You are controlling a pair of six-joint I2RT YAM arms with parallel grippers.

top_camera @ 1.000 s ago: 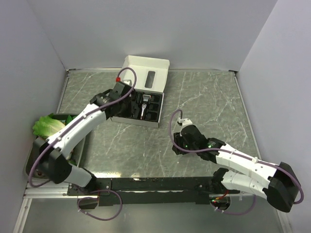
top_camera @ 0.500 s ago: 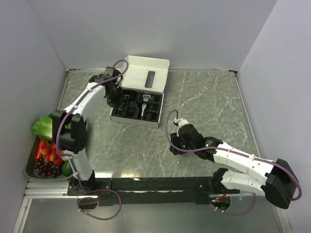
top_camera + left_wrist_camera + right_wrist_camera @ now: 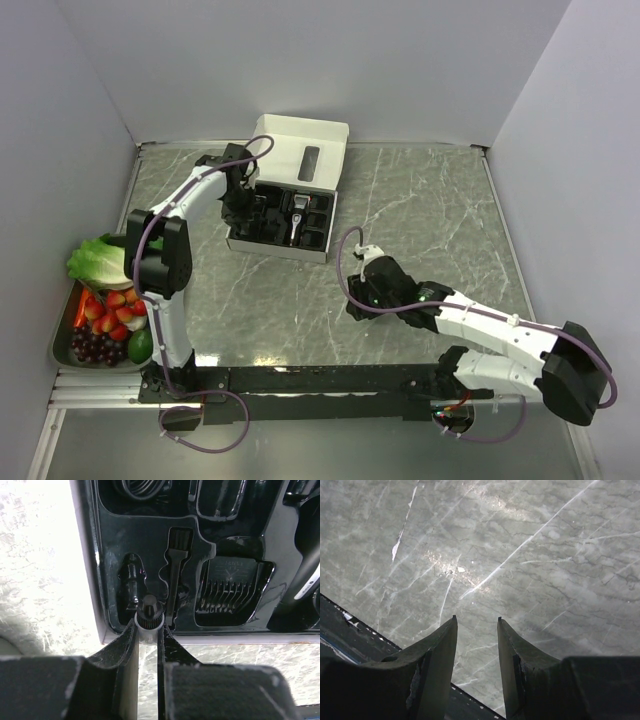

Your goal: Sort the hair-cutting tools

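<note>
Pinching a small ribbed black cap (image 3: 150, 611) with the left gripper (image 3: 148, 625), swung within the last second onto the left edge of the box (image 3: 285, 148), just beside an empty slot (image 3: 131, 577); probably mid-placement. Clipper (image 3: 297, 215) already seated mid-box. Right gripper (image 3: 476, 622) spread, idle, well clear of the box.

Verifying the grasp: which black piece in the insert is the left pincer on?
The small ribbed round piece, pinched by the left pincer. The brush beside it and the toothed comb lie untouched.
</note>
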